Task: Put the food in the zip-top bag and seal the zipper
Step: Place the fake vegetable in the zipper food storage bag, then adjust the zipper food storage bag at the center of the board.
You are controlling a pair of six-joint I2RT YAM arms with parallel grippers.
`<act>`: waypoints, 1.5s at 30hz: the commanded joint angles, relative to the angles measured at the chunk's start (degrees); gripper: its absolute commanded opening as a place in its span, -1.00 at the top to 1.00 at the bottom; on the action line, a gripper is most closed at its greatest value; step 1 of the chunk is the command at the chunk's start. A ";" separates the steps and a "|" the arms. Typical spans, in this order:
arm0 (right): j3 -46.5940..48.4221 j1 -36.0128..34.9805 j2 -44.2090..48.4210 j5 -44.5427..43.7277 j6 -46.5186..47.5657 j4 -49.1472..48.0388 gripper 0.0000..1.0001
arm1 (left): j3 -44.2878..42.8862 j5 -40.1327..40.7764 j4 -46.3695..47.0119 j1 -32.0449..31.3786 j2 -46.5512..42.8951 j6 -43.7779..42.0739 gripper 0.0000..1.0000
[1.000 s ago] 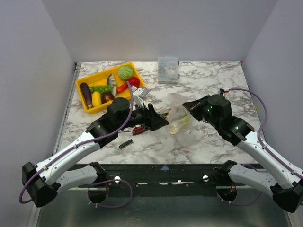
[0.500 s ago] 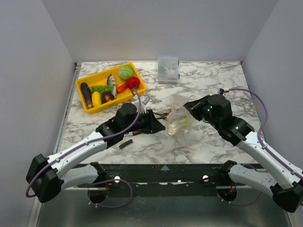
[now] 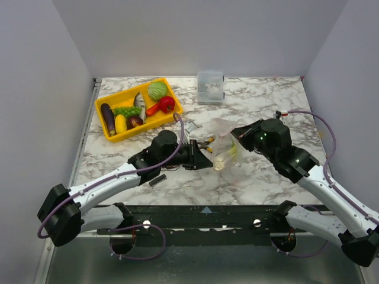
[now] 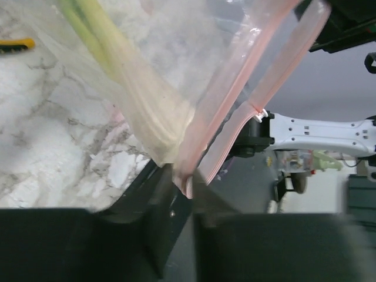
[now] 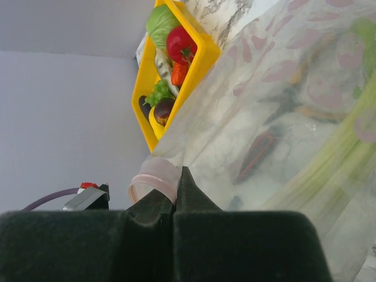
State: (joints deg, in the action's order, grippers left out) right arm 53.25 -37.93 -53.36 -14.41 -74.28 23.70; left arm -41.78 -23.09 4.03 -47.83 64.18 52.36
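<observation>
The clear zip-top bag [image 3: 223, 137] hangs over the table's middle with a pale green celery stalk [image 3: 225, 157] inside it. My right gripper [image 3: 234, 135] is shut on the bag's upper edge, and the pinkish zipper [image 5: 154, 176] curls beside its left finger. My left gripper [image 3: 209, 163] is at the bag's lower left corner. In the left wrist view its jaws [image 4: 188, 183] are shut on the end of the zipper strip [image 4: 258, 76], with the celery [image 4: 129, 88] just above. The other food lies in the yellow tray [image 3: 104, 100]: cabbage [image 3: 157, 90], tomato [image 3: 167, 103], eggplant [image 3: 107, 118], grapes [image 3: 127, 110].
A small clear rigid box [image 3: 210, 87] stands at the back centre. Yellow-handled pliers [image 3: 208, 142] lie on the table left of the bag. A small black ridged piece [image 3: 157, 180] lies near the front, right of my left forearm.
My left arm has moved right to the bag's lower corner and its jaws have closed on the zipper strip. The right gripper has kept its hold on the bag.
</observation>
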 commanded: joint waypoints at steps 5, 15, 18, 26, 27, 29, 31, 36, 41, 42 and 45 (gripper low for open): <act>6.53 -0.37 4.01 -8.00 10.20 10.74 0.99 | -4.87 -10.93 9.75 -1.92 6.13 6.28 1.00; 27.02 -0.39 -7.30 -6.85 28.62 33.24 0.99 | -3.10 -15.28 45.55 -4.73 17.30 46.31 1.00; 29.03 0.03 -16.01 -5.30 32.74 32.31 0.99 | -0.69 -8.46 48.69 -4.46 17.66 54.40 1.00; 40.23 0.86 -37.89 -6.83 45.04 30.58 0.99 | 6.22 1.23 49.86 1.72 20.43 68.77 1.00; 42.57 1.22 -40.79 -5.00 46.28 30.53 0.99 | 6.71 1.69 49.60 3.50 20.78 69.35 1.00; 48.36 1.36 -46.18 -4.33 47.18 32.28 0.99 | 8.35 3.38 51.21 6.67 20.74 70.11 1.00; 52.92 1.37 -48.90 -4.93 48.21 33.95 0.99 | 9.45 3.29 50.10 10.74 19.25 68.94 1.00; 56.25 1.85 -47.26 -7.61 51.30 32.61 0.99 | 10.86 1.88 39.57 15.67 13.14 62.65 1.00; 58.49 3.96 -49.73 -0.70 53.54 30.83 0.99 | 8.35 -0.02 37.00 15.66 15.02 61.92 1.00; 58.74 4.48 -50.78 1.10 53.98 30.78 0.99 | 8.07 -0.81 38.96 15.68 16.09 63.05 1.00; 61.12 4.61 -51.05 -0.03 53.12 35.21 0.99 | 6.28 -3.77 41.61 14.81 16.69 64.00 1.00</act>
State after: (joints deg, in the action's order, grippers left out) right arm 111.28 -34.13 -103.07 -16.80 -22.52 55.46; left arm -32.82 -23.11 43.13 -32.03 79.46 115.04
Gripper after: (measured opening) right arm 0.005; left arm 0.010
